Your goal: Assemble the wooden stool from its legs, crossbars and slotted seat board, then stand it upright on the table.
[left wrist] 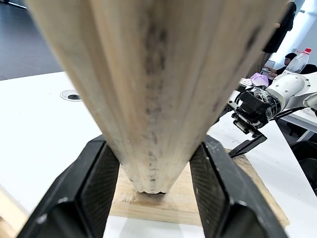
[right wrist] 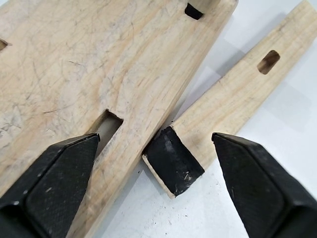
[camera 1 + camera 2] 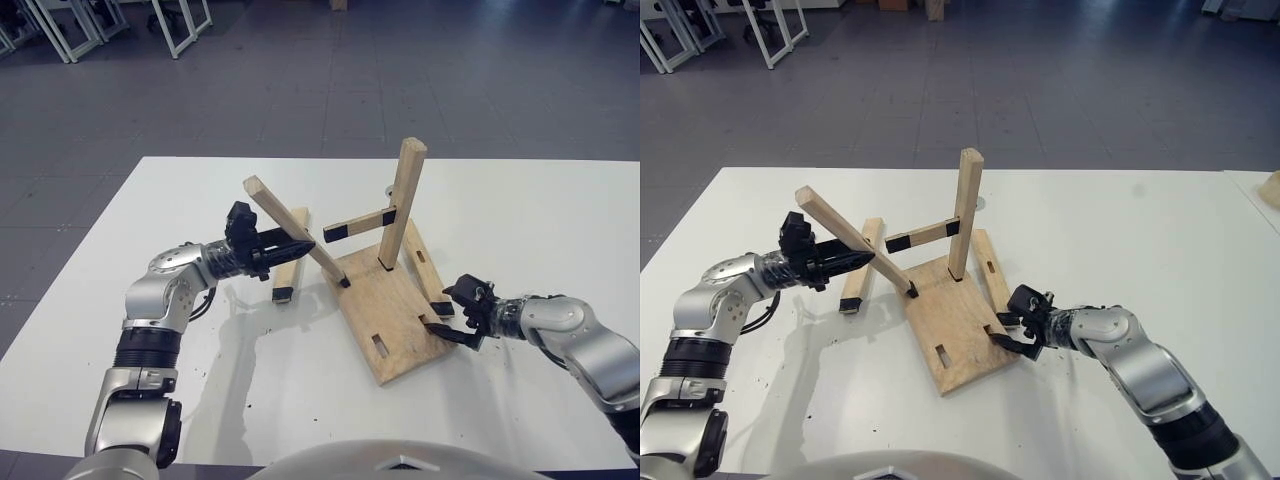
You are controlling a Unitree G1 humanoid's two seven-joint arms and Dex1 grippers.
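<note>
The slotted seat board [image 3: 395,318] lies flat on the white table [image 3: 540,220]. One leg [image 3: 403,205] stands upright in it, with a black-tipped crossbar [image 3: 360,224] sticking out sideways. My left gripper [image 3: 300,243] is shut on a second leg [image 3: 290,228], which is tilted with its black tip at the board's far-left corner; its fingers [image 1: 94,183] clamp the wood [image 1: 148,74]. My right gripper [image 3: 446,313] is open at the board's right edge, its fingers [image 2: 49,188] straddling the board edge [image 2: 99,74] and the black end [image 2: 173,161] of a leg lying beside it.
A third leg [image 3: 290,257] lies flat on the table left of the board, under the tilted one. A cable grommet [image 3: 390,190] sits in the table behind the upright leg. Open tabletop lies to the far right and at the front left.
</note>
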